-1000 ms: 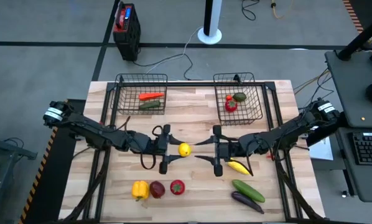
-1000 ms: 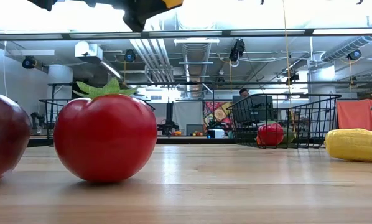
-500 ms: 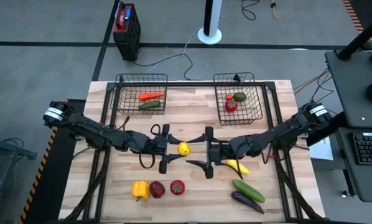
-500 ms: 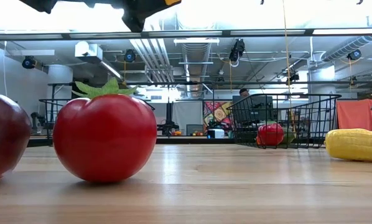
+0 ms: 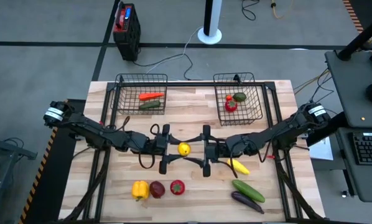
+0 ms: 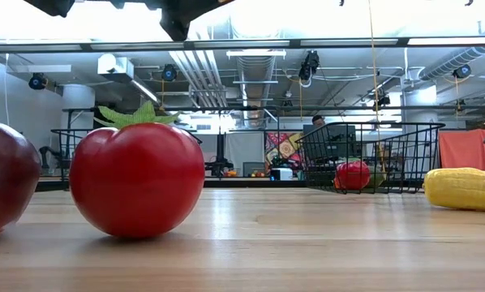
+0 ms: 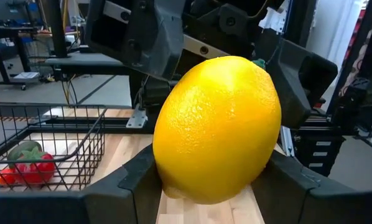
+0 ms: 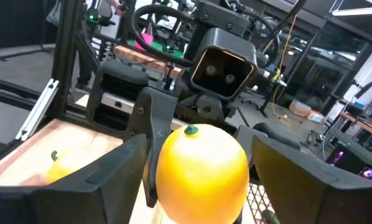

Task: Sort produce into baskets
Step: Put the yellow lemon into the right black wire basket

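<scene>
A yellow lemon [image 5: 183, 149] hangs above the middle of the table, with my left gripper [image 5: 175, 149] shut on it. My right gripper [image 5: 196, 151] faces it from the table's right, open. Its fingers [image 8: 114, 171] stand on either side of the lemon [image 8: 202, 165], and I see a gap on the one side that shows. The left basket [image 5: 125, 93] holds a carrot [image 5: 150, 96] and a cucumber [image 5: 150, 104]. The right basket [image 5: 256, 99] holds a tomato [image 5: 231, 105] and a green piece [image 5: 239, 96]. My left gripper pinches the lemon between its two fingers, which meet the lemon's two opposite sides [image 7: 168, 163]. The fingers [image 7: 120, 186] come in level from the table's left. The lemon is lifted clear of the table, with its small green stem end [image 8: 188, 130] up.
On the near part of the table lie a yellow pepper [image 5: 140, 189], a dark red piece [image 5: 157, 189] and a tomato [image 5: 177, 186]. To their right lie a yellow piece [image 5: 237, 166], a cucumber [image 5: 248, 190] and an eggplant [image 5: 247, 201]. A red-and-black box [image 5: 125, 28] stands on the floor beyond the table.
My right gripper has moved toward the table's left, up to the lemon, and its fingers have spread wider, so that they now stand around the lemon. My left gripper has kept the lemon still in the air.
</scene>
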Robot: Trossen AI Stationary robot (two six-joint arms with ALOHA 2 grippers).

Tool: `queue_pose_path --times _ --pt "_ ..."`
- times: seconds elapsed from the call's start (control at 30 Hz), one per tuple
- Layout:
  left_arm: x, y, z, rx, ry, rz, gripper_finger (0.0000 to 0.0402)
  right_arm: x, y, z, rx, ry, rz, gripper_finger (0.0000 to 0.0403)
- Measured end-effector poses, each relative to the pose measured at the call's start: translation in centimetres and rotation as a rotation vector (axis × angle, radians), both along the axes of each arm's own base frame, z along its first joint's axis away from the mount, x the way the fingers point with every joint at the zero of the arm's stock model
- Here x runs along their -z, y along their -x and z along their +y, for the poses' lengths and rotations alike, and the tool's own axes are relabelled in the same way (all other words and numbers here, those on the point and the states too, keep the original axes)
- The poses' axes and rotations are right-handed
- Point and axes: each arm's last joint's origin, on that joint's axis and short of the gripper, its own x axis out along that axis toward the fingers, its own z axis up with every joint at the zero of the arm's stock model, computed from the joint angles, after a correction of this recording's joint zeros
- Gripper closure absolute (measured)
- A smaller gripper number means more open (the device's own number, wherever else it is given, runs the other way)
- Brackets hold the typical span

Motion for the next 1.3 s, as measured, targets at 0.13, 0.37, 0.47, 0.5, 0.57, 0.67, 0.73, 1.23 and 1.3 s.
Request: queue_pose_path --times 0.13,0.37,0.47,0.5,0.57,0.67,0.73,1.23,1.3 --pt "0.0 0.0 0.0 0.0 0.0 -0.001 0.0212 0.1 0.0 0.0 0.001 -0.003 0.006 0.0154" --pt "0.0 0.0 0.0 -0.001 -0.002 0.0 0.0212 0.2 -0.1 -0.2 0.006 -0.02 0.015 0.0212" --pt "0.0 0.0 0.0 -0.006 0.002 0.001 0.0212 0.2 -0.1 -0.2 0.006 -0.02 0.017 0.0222" --pt "0.0 0.0 0.0 -0.011 0.006 0.001 0.0209 0.2 -0.1 -0.2 0.006 -0.021 0.017 0.0222" --pt "0.0 0.0 0.0 -0.013 0.014 0.003 0.0199 0.2 -0.1 -0.2 0.005 -0.022 0.018 0.0222" --pt "0.0 0.0 0.0 -0.016 0.021 0.005 0.0168 0.2 -0.1 -0.2 0.005 -0.025 0.019 0.0222" --pt "0.1 0.0 0.1 -0.019 0.022 0.007 0.0146 0.2 0.0 -0.3 0.006 -0.032 0.022 0.0222" --pt "1.9 2.5 1.4 -0.276 0.021 0.352 0.0094 -3.8 2.2 -5.5 0.329 -0.305 0.402 0.0224" --pt "2.1 2.9 1.7 -0.315 0.032 0.387 0.0095 -4.5 2.6 -7.1 0.449 -0.357 0.486 0.0223"
